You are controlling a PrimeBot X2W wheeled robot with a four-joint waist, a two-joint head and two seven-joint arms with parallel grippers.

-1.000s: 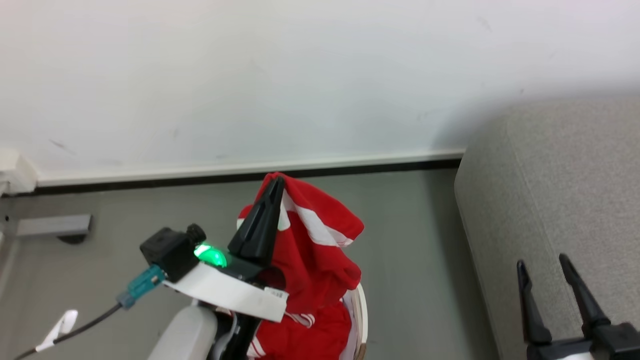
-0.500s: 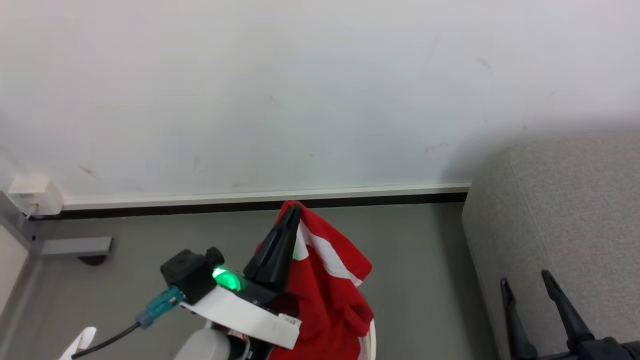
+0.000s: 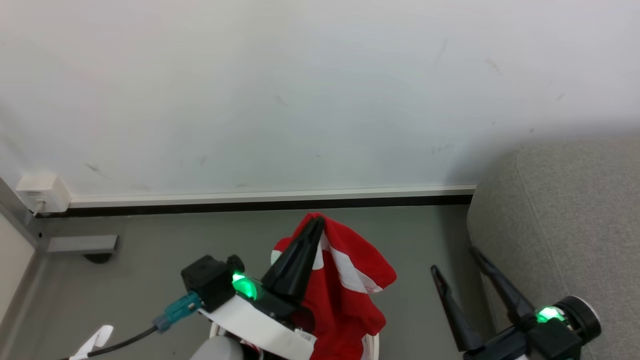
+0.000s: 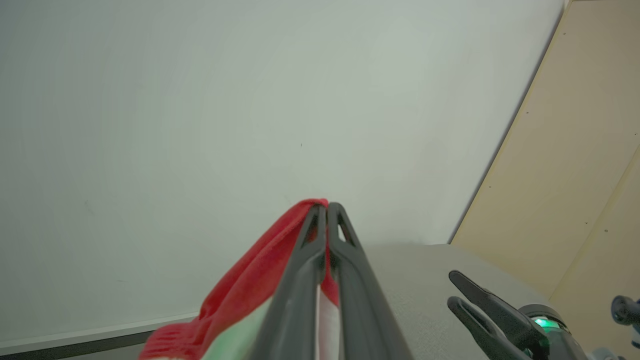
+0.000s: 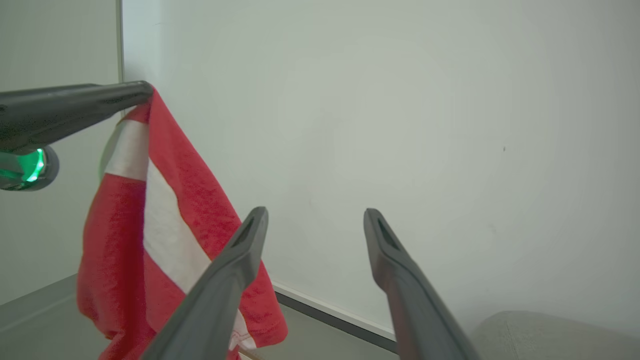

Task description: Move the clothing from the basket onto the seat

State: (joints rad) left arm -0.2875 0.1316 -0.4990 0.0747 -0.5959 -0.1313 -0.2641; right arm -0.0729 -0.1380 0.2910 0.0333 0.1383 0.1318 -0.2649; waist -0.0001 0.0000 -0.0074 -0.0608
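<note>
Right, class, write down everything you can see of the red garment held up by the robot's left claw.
The red garment is soft, terry-like fabric, bright red with broad white stripes. It hangs limp in folds, pinched at its top edge by the shut left claw, above the grey floor. Its lower part leaves the head view's bottom edge. The open right claw stands apart, to its right.

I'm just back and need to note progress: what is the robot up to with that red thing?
The robot's left gripper is shut on a red, white-striped piece of clothing, which hangs from its fingertips above the grey floor, in front of the wall. The right gripper is open and holds nothing, near the edge of the grey seat. The clothing is not yet on the seat.
</note>
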